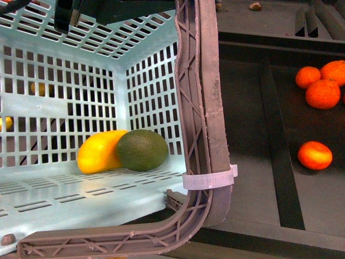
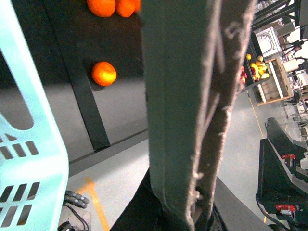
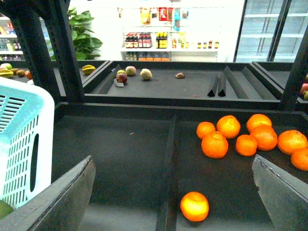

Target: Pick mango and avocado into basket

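Note:
In the front view the light-teal basket (image 1: 145,91) fills the left side, seen from its open top. Inside it the yellow mango (image 1: 99,151) and the dark green avocado (image 1: 143,149) lie side by side, touching. The basket's brown ribbed handle (image 1: 207,108) crosses the view, tied with a white zip tie (image 1: 210,179). My left gripper (image 2: 180,211) is shut on that handle (image 2: 192,96); a teal basket wall (image 2: 29,144) shows beside it. My right gripper (image 3: 175,192) hangs open over the dark shelf, beside the basket (image 3: 21,139), nothing between its fingers.
Several oranges (image 3: 240,137) lie on the dark shelf tray, one orange (image 3: 194,206) apart near the front by a black divider (image 3: 166,163). More oranges (image 1: 323,91) show right of the basket. A rear tray holds a few small fruits (image 3: 131,71).

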You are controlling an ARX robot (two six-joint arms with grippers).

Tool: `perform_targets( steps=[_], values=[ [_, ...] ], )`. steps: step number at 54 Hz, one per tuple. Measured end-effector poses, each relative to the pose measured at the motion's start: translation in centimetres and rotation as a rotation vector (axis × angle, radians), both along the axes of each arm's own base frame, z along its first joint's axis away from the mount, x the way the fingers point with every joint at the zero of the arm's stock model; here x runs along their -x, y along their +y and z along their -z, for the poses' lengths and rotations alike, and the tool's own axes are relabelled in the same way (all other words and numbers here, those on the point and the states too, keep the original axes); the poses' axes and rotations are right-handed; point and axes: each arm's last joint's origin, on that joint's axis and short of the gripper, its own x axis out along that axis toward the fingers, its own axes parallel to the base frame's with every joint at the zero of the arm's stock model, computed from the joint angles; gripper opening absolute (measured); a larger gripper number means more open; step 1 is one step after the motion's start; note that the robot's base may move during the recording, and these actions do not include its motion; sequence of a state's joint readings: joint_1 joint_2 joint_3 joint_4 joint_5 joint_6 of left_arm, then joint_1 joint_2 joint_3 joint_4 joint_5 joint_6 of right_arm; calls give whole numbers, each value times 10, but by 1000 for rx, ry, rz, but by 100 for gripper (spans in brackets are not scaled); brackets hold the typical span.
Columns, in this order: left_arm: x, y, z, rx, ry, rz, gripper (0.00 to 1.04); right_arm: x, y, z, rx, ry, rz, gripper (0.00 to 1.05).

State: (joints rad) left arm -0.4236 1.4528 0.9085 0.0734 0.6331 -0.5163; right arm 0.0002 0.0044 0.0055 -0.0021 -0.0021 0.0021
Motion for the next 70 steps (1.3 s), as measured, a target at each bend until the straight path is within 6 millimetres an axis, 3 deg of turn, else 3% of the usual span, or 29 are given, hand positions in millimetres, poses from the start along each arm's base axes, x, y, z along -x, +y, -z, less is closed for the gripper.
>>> perform_targets(
  steps=[22, 28, 35, 38, 40, 47, 54, 62, 70],
  values=[
    [2, -3, 0, 5, 2, 29, 11, 0, 0, 0, 0, 0, 0, 97],
    [-7, -9, 6, -146, -145, 38, 11, 0, 0, 0, 0, 0, 0, 97],
    [-47, -22, 18, -253, -365, -70, 11, 0, 0, 0, 0, 0, 1, 97],
    [-80, -27, 9, -234, -421, -230, 11, 0, 0, 0, 0, 0, 1, 97],
    [-92, -27, 4, -215, -416, -289, 11, 0, 0, 0, 0, 0, 1, 97],
    [-136, -23, -9, -53, -242, -573, 11, 0, 0, 0, 0, 0, 1, 97],
    [-182, -18, 6, 208, 75, -838, 11, 0, 0, 0, 0, 0, 1, 97],
    [-209, -20, 28, 353, 254, -956, 11, 0, 0, 0, 0, 0, 1, 97],
    [-224, -22, 30, 483, 324, -1022, 11, 0, 0, 0, 0, 0, 1, 97]
  ],
)
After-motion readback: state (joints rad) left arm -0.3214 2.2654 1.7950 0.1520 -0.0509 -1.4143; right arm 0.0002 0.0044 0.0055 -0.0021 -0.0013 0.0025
